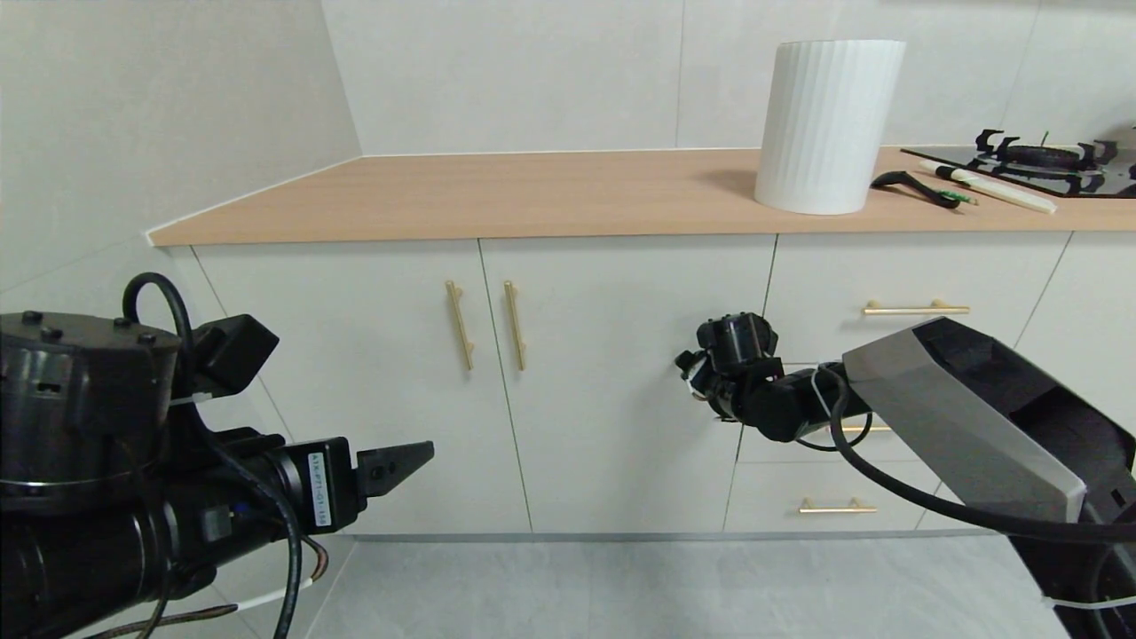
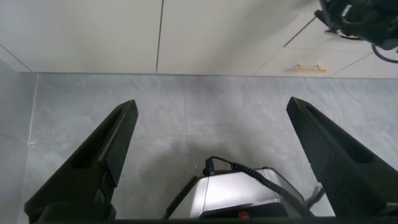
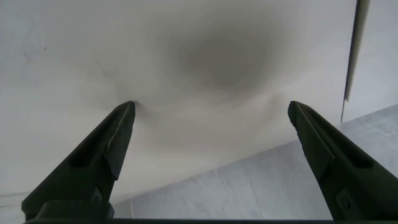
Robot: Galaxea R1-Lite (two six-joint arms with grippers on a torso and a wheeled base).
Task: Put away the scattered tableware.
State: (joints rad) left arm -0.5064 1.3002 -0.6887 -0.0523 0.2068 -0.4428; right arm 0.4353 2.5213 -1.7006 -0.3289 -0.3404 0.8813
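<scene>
Left claw [image 2: 211, 104] is spread wide, nothing between its fingers, and it hangs low over the grey floor [image 2: 186, 118], far down and to the left of the holder [image 1: 830, 124]. Right claw [image 3: 211, 104] is gaping too and just as empty. It sits below the holder and a touch to its left, nose right up against a pale cabinet door [image 1: 621, 382]. From its own camera one fingertip looks to be at the door's surface, though whether it's actually touching, I can't tell.

Up top, the holder itself, tall, white and ribbed, stands upright on the wooden counter [image 1: 532, 191]. Now the tableware, all of it lying flat on the counter to the holder's right. A black-handled utensil [image 1: 914, 186] is just beside the holder's base. A small green piece [image 1: 963, 197] lies at that utensil's far end. A long white utensil [image 1: 990, 188] lies just beyond them, angled, with one end by the edge of the black hob [image 1: 1038, 164]. Both claws are well apart from the lot.
</scene>
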